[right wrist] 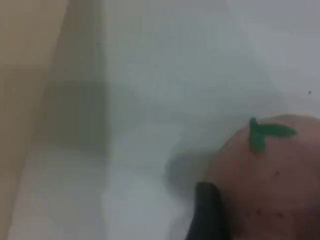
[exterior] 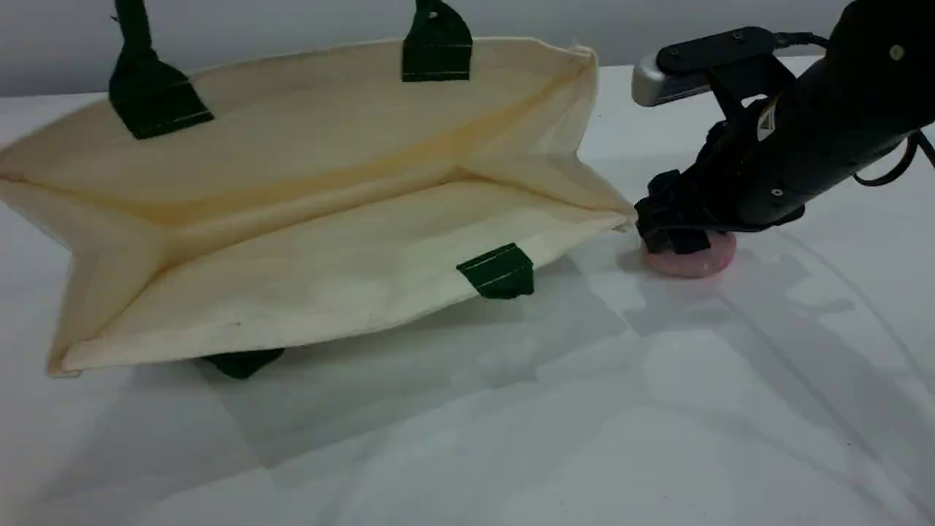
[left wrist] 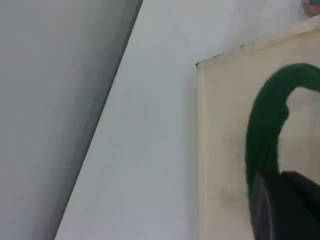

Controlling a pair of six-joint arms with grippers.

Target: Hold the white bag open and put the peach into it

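Beside white bag, straddling peach with right gripper, grip unconfirmed; pinching rope handle in clenched left gripper, propping mouth open just leftward.

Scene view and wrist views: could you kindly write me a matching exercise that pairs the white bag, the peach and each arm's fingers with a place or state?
Column one:
1. white bag
2. peach
3. left fingers
4. right fingers

Column two:
a. on the table, just off the bag's right corner
b. lower side on the table, mouth open
c. down at the peach
d. shut on the bag's green rope handle

Pairs: 1-b, 2-a, 3-d, 4-c.
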